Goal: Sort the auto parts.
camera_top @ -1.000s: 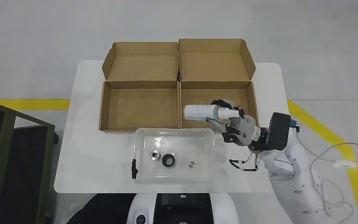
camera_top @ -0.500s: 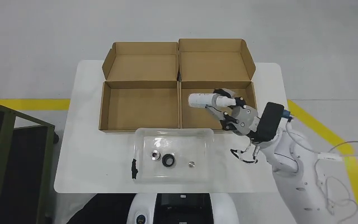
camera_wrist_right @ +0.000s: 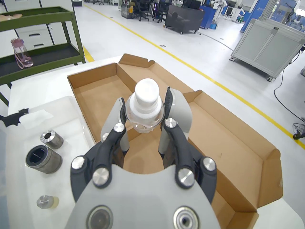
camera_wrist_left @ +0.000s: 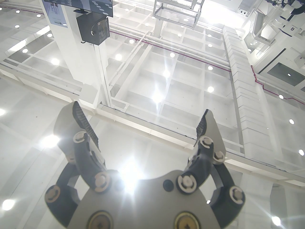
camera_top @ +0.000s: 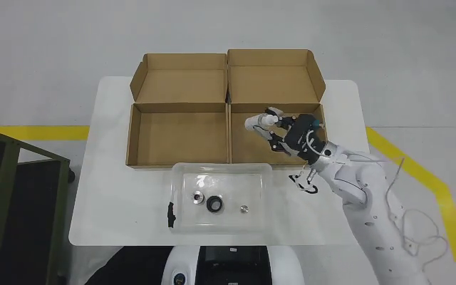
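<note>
— Jaws on the right gripper (camera_wrist_right: 145,110)?
— Clamped round a white-capped clear canister (camera_wrist_right: 145,91), right of centre in the top view, above the right-hand cardboard box (camera_top: 248,148); likely poised for release there. Left gripper (camera_wrist_left: 140,107) spread wide, empty, facing the ceiling (camera_wrist_left: 166,48).
— Left to sort?
— Metal sleeves (camera_top: 214,205), clear tray (camera_top: 221,166), lower centre.

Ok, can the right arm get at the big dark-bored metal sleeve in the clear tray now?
Probably not yet: the right gripper is shut on the white part over the right box. The tray is open-topped with nothing over the sleeve, so once its jaws are free, the way looks clear.
</note>
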You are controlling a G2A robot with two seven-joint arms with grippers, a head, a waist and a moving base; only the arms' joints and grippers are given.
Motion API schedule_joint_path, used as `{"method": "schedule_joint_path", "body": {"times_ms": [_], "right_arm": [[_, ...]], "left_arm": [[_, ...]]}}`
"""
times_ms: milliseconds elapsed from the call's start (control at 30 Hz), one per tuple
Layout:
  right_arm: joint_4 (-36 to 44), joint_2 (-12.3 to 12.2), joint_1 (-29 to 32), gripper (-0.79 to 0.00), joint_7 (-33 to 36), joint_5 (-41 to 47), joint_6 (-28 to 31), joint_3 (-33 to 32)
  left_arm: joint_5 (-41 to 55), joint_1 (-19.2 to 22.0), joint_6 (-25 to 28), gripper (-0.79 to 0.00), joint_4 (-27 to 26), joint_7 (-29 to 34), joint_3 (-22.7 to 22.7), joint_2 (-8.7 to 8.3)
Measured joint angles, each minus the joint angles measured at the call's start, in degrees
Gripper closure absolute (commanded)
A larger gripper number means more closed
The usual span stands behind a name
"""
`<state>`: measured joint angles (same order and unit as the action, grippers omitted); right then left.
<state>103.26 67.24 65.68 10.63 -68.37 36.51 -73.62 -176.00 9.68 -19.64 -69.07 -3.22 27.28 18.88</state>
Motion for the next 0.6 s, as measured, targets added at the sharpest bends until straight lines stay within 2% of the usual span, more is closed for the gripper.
{"method": "schedule_joint_path", "body": {"times_ms": [567,600], "right_arm": [[-15.13,1.64,-9.95,0.0,8.3,-2.09,-3.1,9.71],[-15.84,1.74,-10.33,-0.037,8.52,-2.09,-3.15,10.17]], "left_arm": [[0.0,0.0,0.0,-0.785,0.0,0.0,0.0,0.0],[0.0,0.0,0.0,-0.785,0.0,0.0,0.0,0.0]]}}
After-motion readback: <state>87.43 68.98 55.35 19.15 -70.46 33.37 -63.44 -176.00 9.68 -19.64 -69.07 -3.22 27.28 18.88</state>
